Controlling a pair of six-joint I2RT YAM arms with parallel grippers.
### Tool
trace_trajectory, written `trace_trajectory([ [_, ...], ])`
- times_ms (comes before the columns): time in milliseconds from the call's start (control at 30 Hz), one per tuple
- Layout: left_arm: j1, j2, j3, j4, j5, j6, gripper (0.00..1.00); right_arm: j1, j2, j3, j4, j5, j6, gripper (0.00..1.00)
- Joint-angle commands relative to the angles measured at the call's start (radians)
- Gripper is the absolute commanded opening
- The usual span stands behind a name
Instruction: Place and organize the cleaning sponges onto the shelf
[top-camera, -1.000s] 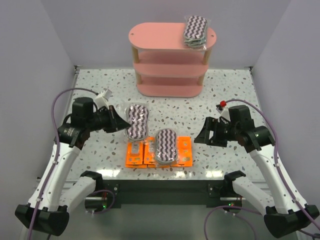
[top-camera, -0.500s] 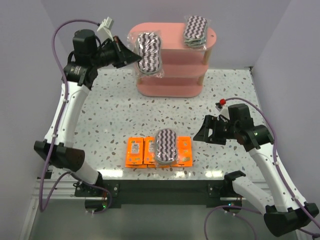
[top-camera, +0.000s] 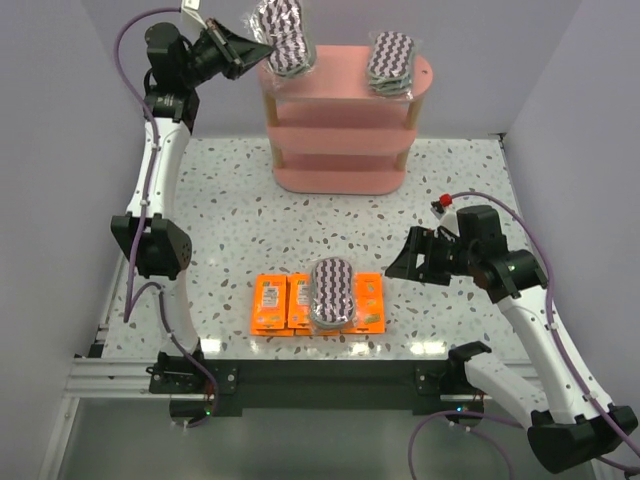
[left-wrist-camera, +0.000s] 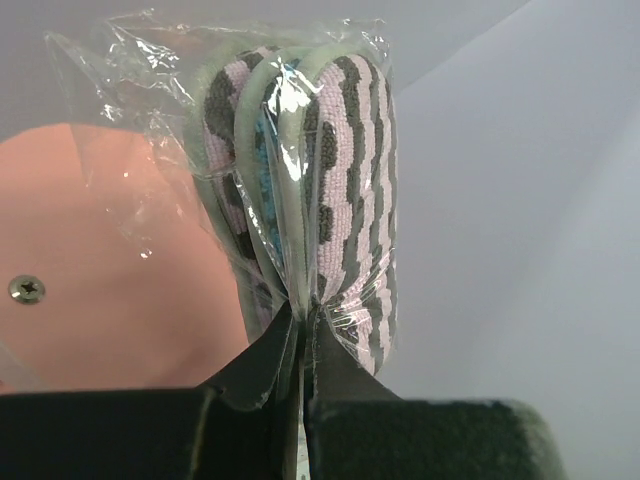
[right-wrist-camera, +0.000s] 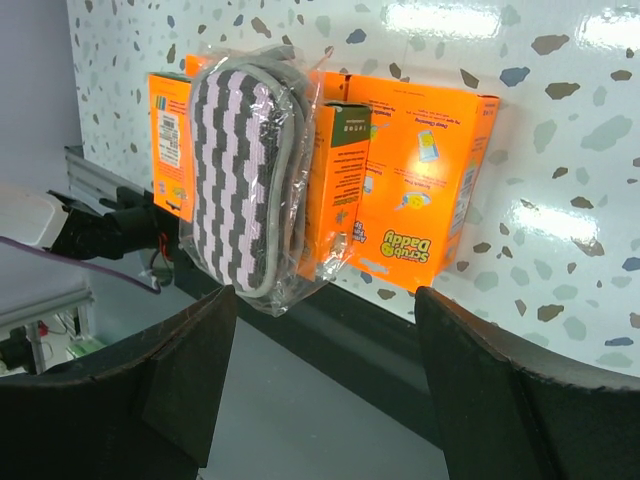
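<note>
At eleven o'clock the left claw (top-camera: 248, 47) pinches a zigzag sponge pack (top-camera: 281, 32) by its edge above the shelf (top-camera: 335, 75), likely to lay it beside the shelved pack (top-camera: 391, 60) at one o'clock, while the right claw (top-camera: 405, 263) hangs wide and empty near the orange packets (top-camera: 270, 303) on the desk (top-camera: 220, 220).

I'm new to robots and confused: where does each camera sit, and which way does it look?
Top external: fixed above and behind, looking down on the table, the shelf and both arms.
Left wrist: on the left arm, looking past the shut left tool at the held pack over the shelf.
Right wrist: on the right arm, looking past the open right tool at the orange packets and the second pack lying on them.
Shared: the top view shows both packs too.
</note>
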Motion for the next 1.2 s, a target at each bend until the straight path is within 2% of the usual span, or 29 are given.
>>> trace_trajectory([
  [0, -0.01, 0.055, 0.054, 0.108, 0.062, -0.111, 0.0, 0.003, 0.007, 0.013, 0.051, -0.019, 0.002, 0.75],
  [267, -0.002, 0.092, 0.069, 0.109, 0.057, -0.123, 0.01, 0.001, 0.032, 0.014, 0.053, -0.019, -0.016, 0.75],
  [400, 0.001, 0.089, 0.068, 0.068, 0.045, -0.105, 0.17, 0.001, 0.039, 0.017, 0.056, -0.022, -0.019, 0.76],
  [467, 0.001, 0.079, 0.057, 0.056, 0.034, -0.088, 0.31, 0.003, 0.044, 0.017, 0.056, -0.025, -0.024, 0.76],
  [567, 0.003, 0.063, 0.042, 0.043, 0.014, -0.079, 0.42, 0.003, 0.042, 0.017, 0.056, -0.025, -0.025, 0.77],
  [700, 0.021, 0.058, 0.043, 0.013, -0.001, -0.073, 0.48, 0.003, 0.041, 0.019, 0.054, -0.026, -0.027, 0.77],
  [800, 0.027, 0.049, 0.042, 0.003, -0.004, -0.07, 0.56, 0.001, 0.039, 0.017, 0.054, -0.023, -0.027, 0.77],
  [967, 0.045, -0.046, 0.002, -0.032, -0.061, -0.022, 0.68, 0.003, 0.041, 0.039, 0.054, -0.017, -0.022, 0.77],
  [1033, 0.047, -0.126, -0.059, -0.038, -0.084, -0.004, 0.7, 0.001, 0.05, 0.057, 0.063, -0.008, -0.018, 0.77],
  [1167, 0.009, -0.255, -0.189, -0.095, -0.096, 0.084, 0.64, 0.001, 0.075, 0.152, 0.114, 0.02, 0.021, 0.75],
])
